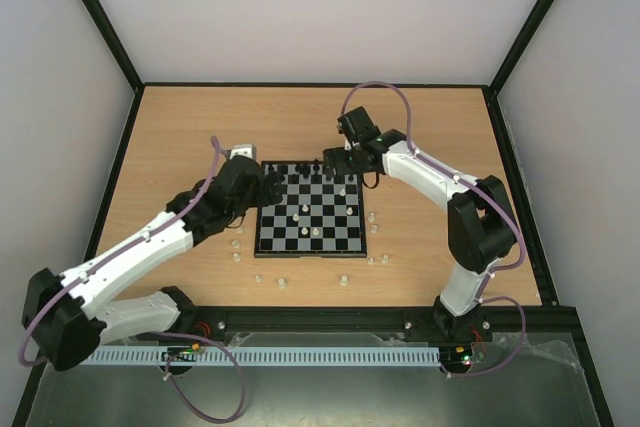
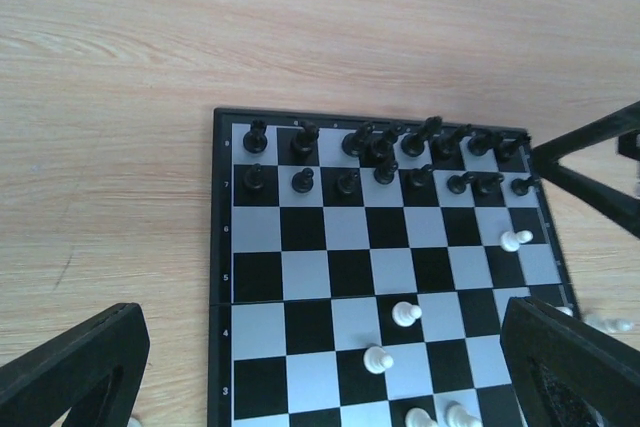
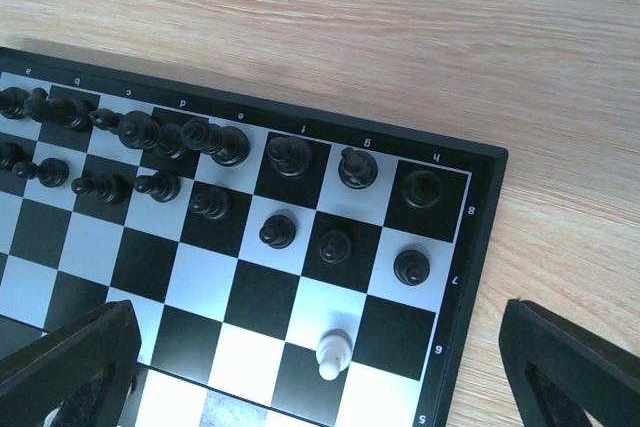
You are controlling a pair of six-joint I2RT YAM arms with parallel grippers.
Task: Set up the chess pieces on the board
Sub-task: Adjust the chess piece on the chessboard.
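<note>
The left tool (image 2: 325,347) and right tool (image 3: 318,347) both gape empty at the far edge of the board (image 3: 255,297) on the surface (image 3: 400,27). The board's near half is in view. Black chess pieces (image 3: 288,157) overlap along the far rows; rim numerals (image 3: 470,213) 8 to 5 are legible.

table (image 1: 200,127): light wood-grain top, thin black rim along its edges.
walls (image 1: 320,7): plain pale panels at far, left and right edges.
frame (image 1: 98,17): black struts at far corners.
light: soft, even.
</note>
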